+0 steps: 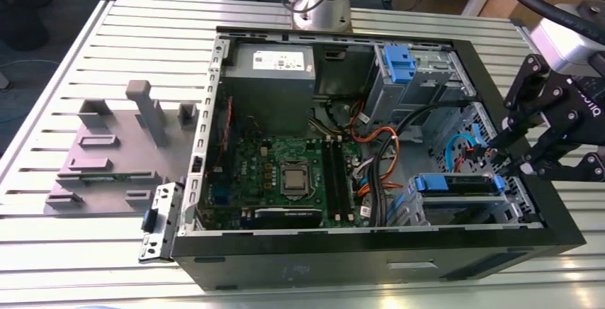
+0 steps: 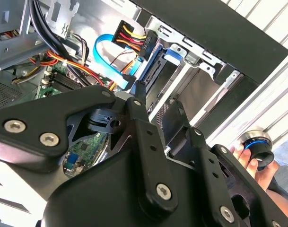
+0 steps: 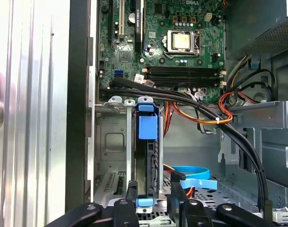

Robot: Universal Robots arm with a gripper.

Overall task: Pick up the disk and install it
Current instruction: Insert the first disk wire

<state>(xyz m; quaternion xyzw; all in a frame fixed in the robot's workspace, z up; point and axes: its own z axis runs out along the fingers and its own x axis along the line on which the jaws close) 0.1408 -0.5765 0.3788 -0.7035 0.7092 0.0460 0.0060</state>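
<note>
A black, open-sided computer case [image 1: 378,252] is seen lying on a slatted silver metal table [image 1: 95,252] in the exterior view, with the black linkage gripper [image 1: 506,160] lowered over the case's edge at the exterior view's right. Just below it, the disk [image 1: 458,185], a flat silver hard drive with blue plastic rails, is seated in a metal bay in the near corner of the case.

The overall layout is given by the exterior view:
- one green motherboard [image 1: 283,167]
- one grey metal power supply box [image 1: 274,64]
- one further blue plastic drive carrier [image 1: 399,64] in the far bay, which makes two blue carriers in all
- one grey moulded fixture [image 1: 113,149] on the table beside the case, at the exterior view's left

The grasp is shown in the first wrist view. The disk [image 3: 147,161] is seen edge-on, standing in its bay, and the gripper [image 3: 152,183] is spread, with its two black fingers [image 3: 131,191] placed one on each side of the disk's end. A narrow gap is visible at one finger. One curled flat blue cable [image 3: 191,171] lies beside the bay.

In the second wrist view, one person's hand [image 2: 259,172] is seen beyond the case wall, holding one round black object with a blue ring [image 2: 257,147]. One black connector with red, yellow and black wires [image 2: 132,38] is also seen there.
</note>
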